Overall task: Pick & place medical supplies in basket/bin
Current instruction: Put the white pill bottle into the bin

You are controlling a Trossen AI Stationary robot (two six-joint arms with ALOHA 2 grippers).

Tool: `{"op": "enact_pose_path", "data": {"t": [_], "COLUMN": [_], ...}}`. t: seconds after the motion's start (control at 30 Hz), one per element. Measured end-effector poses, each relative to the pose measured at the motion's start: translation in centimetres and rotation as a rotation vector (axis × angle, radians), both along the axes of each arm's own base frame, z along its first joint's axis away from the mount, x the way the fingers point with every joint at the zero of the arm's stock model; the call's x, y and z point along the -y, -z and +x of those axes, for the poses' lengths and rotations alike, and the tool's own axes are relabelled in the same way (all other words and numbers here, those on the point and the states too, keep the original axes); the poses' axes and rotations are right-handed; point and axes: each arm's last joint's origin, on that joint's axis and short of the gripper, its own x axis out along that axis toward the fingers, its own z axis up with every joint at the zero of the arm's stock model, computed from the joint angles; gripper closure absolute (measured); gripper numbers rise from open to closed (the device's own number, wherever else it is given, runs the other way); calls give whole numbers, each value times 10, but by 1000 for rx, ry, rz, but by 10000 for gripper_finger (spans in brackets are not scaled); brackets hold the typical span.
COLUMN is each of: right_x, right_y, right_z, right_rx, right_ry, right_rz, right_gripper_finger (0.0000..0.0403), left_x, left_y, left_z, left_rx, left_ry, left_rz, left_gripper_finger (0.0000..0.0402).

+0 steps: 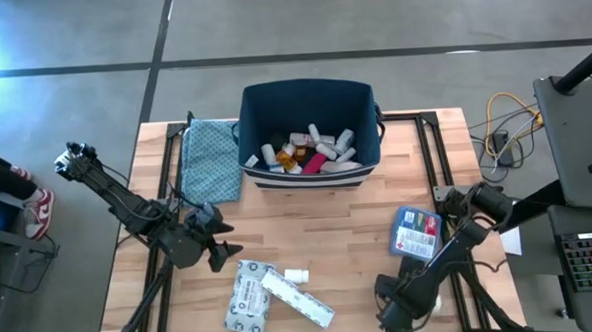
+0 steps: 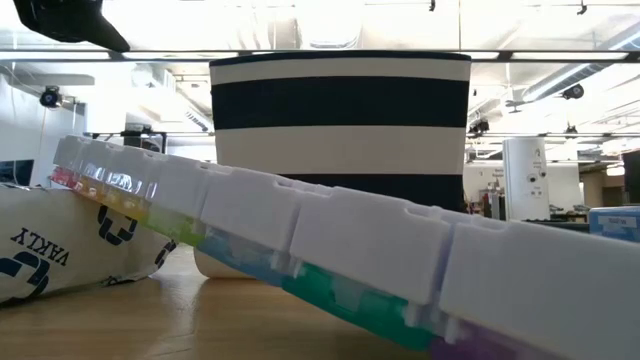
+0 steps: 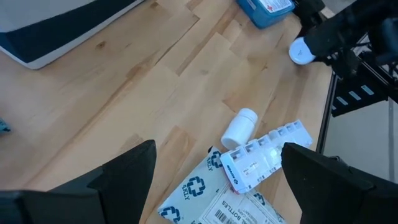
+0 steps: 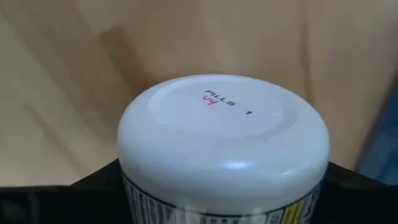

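Observation:
The navy bin stands at the table's far middle and holds several bottles, cartons and a red tube. On the near table lie a small white bottle, a white pill organiser, a grey printed carton and a blue-and-red packet. My left gripper hovers open just left of the carton, which shows between its fingers with the small bottle. My right gripper, at the near right, is closing on a white pill bottle. My right gripper is closing on the white pill bottle at its labelled side wall, one dark finger on each side. The bottle stands between the fingers, its flat round end pointing up toward the wrist. It is on the table; the pads are hidden behind the bottle.
A folded teal cloth lies left of the bin. The pill organiser rests slanted on the carton, in front of the striped bin wall. Bare wood lies between the bin and the near items. A person's shoe shows at far left.

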Motion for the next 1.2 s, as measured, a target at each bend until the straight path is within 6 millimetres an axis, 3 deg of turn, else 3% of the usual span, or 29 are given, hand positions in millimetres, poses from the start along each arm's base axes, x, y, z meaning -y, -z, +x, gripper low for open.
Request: {"op": "enact_pose_path", "data": {"t": [0.13,0.3,0.63,0.77,0.83,1.03,1.2], "right_x": [9,35,128,173,203,293,315], "right_y": [-14,-65,-216,-264,-275,-284,-283], "right_z": [9,36,89,108,115,123,127], "right_rx": [96,369,1031,1168,1156,1055,931], "right_ry": [44,142,230,242,253,324,175], "right_rz": [-46,-135,-454,-615,-645,-551,-587], "right_gripper_finger": [166,162,153,152,152,138,120], "left_x": [0,0,0,-1,-1,-3,-1], "left_y": [0,-7,-31,-36,-36,-41,-43], "left_z": [0,0,-1,-2,-3,-7,-9], "left_rx": [-8,2,43,45,32,12,10], "left_ry": [11,18,61,62,64,83,93], "left_rz": [-10,-14,9,7,15,3,-14], "left_gripper_finger": [78,78,78,78,78,78,78]}}
